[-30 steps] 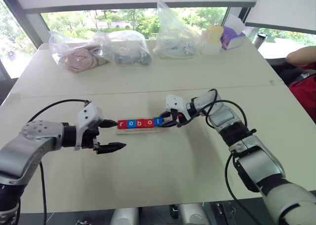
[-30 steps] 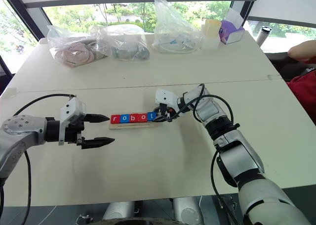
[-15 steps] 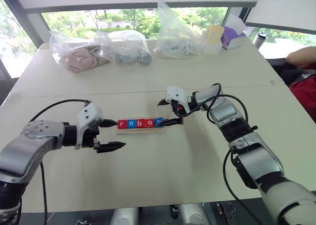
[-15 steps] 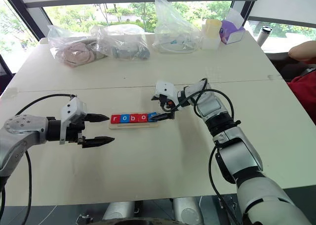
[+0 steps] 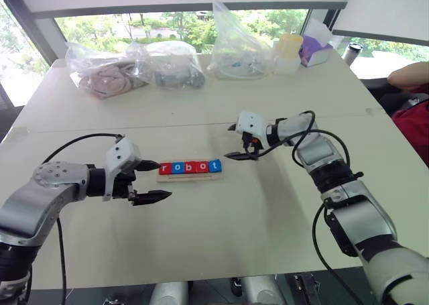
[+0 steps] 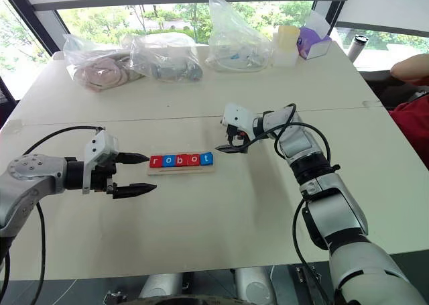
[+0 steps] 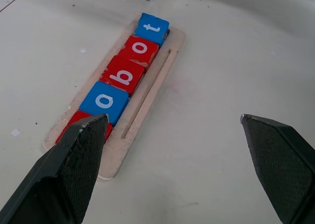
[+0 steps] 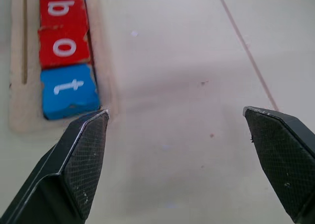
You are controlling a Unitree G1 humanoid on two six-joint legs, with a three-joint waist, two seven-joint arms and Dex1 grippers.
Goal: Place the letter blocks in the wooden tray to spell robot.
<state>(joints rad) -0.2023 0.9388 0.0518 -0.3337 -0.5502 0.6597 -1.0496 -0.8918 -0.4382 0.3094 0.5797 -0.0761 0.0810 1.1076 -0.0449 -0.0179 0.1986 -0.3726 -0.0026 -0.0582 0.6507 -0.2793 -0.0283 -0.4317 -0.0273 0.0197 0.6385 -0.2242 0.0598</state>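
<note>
"In the middle of the pale table, the wooden tray is sitting with all five letter blocks lying in it in one row, edge to edge, reading r, o, b, o, t. Are you seeing the same?"

"I am. Red, blue, red, red, and a blue t at the right end. To me the spelling is looking finished, so the step in hand is letting go and backing off."

"What are the arms doing?"

"The right gripper is hovering just beside the t end, fingers spread wide, carrying nothing and touching nothing. The left gripper is hanging near the r end, jaws wide apart too, and empty."

"So what is the next move asking for?"

"I'm guessing only a clean pull-away, keeping those black pointed fingers off the row, since the tiles are looking light and easy to nudge."

"What are the blocks like up close?"

"Small flat squares, painted, chipping a little at the edges, with white lowercase letters. The tray is light bare wood, narrow, shallow, round-cornered, with a thin groove running along one long side."
</note>
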